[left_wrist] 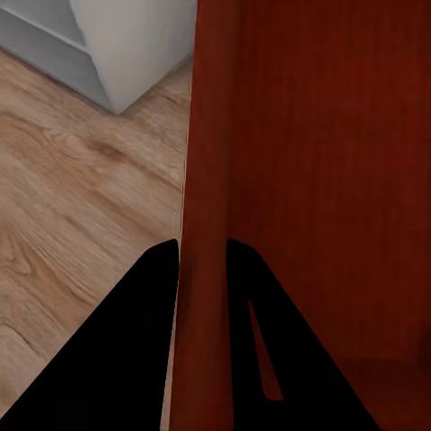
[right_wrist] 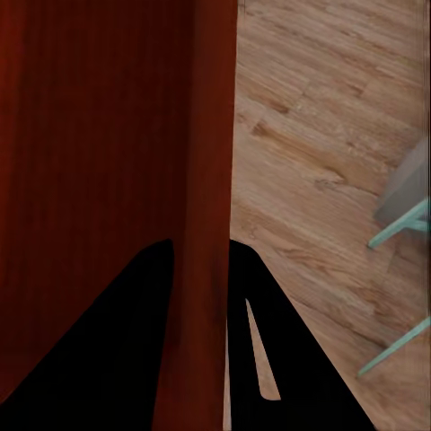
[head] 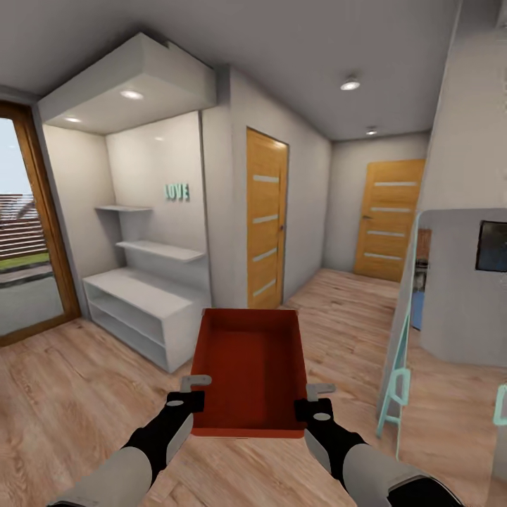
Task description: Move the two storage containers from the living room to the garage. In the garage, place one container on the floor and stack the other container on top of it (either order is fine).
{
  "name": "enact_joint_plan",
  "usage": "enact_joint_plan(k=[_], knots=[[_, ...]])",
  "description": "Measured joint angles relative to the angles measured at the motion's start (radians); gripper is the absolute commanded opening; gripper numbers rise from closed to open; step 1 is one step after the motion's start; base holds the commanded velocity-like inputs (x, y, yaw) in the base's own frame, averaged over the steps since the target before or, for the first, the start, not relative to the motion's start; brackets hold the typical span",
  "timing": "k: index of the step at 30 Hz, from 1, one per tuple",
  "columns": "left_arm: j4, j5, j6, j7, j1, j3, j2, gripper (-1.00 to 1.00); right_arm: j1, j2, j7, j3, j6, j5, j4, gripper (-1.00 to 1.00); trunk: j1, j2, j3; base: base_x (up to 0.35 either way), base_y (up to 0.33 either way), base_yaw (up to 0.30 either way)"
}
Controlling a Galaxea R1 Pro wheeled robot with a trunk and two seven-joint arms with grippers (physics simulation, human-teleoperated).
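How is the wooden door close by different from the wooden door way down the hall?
The near door sits in the left wall and shows at a sharp slant, so it looks narrow; the far door at the hallway's end faces the camera more squarely. The near door looks taller in the picture, the far door smaller. Both are orange-brown wood with pale horizontal strips, and both look shut.

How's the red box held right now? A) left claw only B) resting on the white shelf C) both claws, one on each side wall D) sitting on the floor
C: the left claw and right claw each pinch a side wall of the red box, carried above the wood floor.
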Motion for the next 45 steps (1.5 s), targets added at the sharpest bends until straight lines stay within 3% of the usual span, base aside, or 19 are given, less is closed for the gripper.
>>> enact_joint_plan(k=[45], knots=[[0.001, 0.002, 0.0, 0.002, 0.0, -0.001, -0.001, -1.0, 0.0, -0.001, 0.002, 0.0, 0.0, -0.001, 0.0, -1.0, 0.0, 0.0, 0.0, 0.299, 0.222, -0.286]])
